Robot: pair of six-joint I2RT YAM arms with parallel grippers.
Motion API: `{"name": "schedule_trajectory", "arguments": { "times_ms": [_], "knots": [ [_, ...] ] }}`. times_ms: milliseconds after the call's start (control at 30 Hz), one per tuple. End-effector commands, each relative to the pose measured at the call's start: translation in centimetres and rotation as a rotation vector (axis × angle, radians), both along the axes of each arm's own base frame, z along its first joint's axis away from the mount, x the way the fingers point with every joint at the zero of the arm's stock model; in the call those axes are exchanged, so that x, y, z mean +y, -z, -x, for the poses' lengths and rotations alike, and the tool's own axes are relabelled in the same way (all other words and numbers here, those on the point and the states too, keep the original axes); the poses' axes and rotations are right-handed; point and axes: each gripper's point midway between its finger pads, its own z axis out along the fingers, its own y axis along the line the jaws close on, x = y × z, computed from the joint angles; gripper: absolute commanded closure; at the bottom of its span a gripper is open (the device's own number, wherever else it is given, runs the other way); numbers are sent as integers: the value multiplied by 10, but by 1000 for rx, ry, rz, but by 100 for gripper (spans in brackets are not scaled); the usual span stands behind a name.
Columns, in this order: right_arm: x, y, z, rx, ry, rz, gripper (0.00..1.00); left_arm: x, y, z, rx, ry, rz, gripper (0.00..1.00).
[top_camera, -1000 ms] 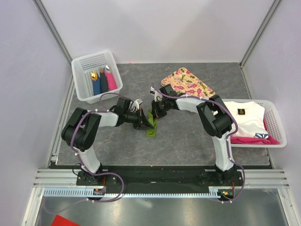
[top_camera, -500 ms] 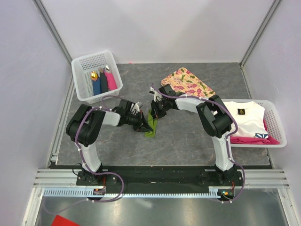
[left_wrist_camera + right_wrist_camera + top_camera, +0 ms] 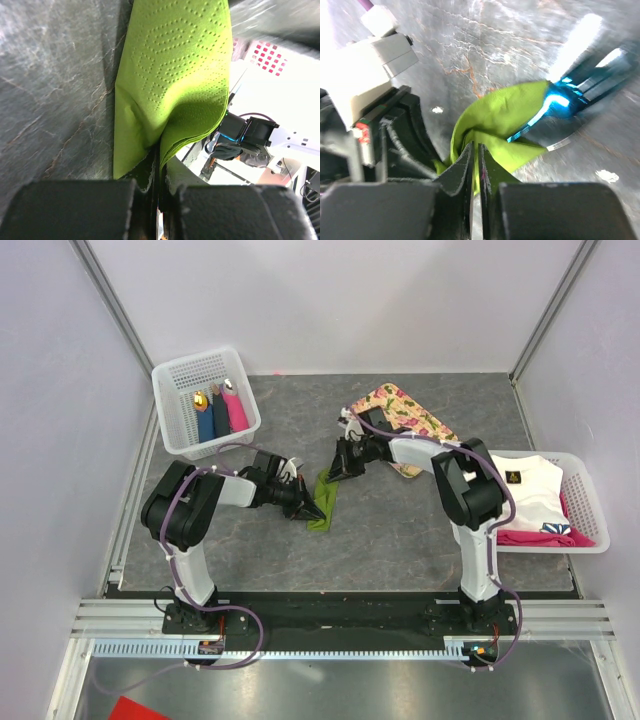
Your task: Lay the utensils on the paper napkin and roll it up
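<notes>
Crumpled green napkin (image 3: 170, 75), shiny blue utensil (image 3: 565, 97) poking out, near the grey table's (image 3: 400, 530) middle. The left gripper (image 3: 310, 508) pinches it tight. The right gripper (image 3: 476, 152) is closed, and its hold is unclear. White walls (image 3: 350, 300) stand around.

Left arm (image 3: 185, 520): shoulder upright from near-edge base, elbow folded sharp, forearm stretched right toward centre, low. Left claw (image 3: 305, 503) points right, jaws clamped on fold of paper napkin (image 3: 175, 75), black fingers (image 3: 80, 210) pressed together. Right arm (image 3: 465, 495): column upright from base, elbow high, forearm reaching left and away. Right claw (image 3: 341, 466) angled down-left, jaws together; whether pinching anything, unclear. Claws face each other, near, not touching.
</notes>
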Motion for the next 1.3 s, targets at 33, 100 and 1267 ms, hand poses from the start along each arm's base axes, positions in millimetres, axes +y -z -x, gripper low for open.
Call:
{"name": "schedule_trajectory", "arguments": {
  "times_ms": [33, 100, 1267],
  "knots": [
    [-4, -45, -9, 37, 148, -202, 95, 6, 16, -2, 6, -23, -58, 98],
    [-6, -49, -17, 41, 220, -246, 98, 5, 16, -3, 8, -25, -55, 98],
    [-25, 51, 13, 208, 333, -101, 100, -11, -24, -13, -165, 46, -1, 98]
  ]
}}
